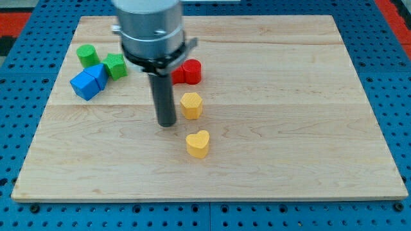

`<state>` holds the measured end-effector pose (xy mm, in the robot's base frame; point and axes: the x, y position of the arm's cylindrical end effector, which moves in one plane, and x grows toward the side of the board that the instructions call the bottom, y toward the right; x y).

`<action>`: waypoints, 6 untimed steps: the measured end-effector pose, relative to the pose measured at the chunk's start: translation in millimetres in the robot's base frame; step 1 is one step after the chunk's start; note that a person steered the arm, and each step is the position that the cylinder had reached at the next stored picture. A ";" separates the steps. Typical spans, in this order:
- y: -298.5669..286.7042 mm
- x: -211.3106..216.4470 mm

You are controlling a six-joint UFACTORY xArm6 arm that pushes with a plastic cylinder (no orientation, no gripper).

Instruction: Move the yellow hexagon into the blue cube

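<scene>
The yellow hexagon [191, 105] sits near the middle of the bench [289, 96], just to the view's right of my tip [167, 123], with a thin strip of bare wood between them; I cannot tell whether the rod touches it, though they look narrowly apart. My arm carries no hand, only the straight dark rod, so there is nothing spread or pressed together and nothing is pinched. The hexagon is a short, flat-topped yellow prism standing upright, its top face paler than its sides. Toward the view's bottom from it, near but apart, lies a yellow heart-shaped block [198, 144]. Toward the view's top, a red block [187, 72] rests partly behind the rod's grey housing [149, 29], so its shape is unclear. The blue cube [84, 84] lies well apart, on the view's left side of the bench, with a second blue block [98, 75] pressed against it on its right. A green block [115, 65] touches that blue pair from the upper right, and a green cylinder [87, 55] stands just above them. My rod itself stands between the hexagon and the blue cube.
</scene>
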<state>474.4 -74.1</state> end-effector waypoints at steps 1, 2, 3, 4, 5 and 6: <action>78.9 18.4; 108.2 -3.5; 50.5 -34.5; -52.2 -37.8; -78.2 -45.4; -104.6 -68.7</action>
<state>405.7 -178.7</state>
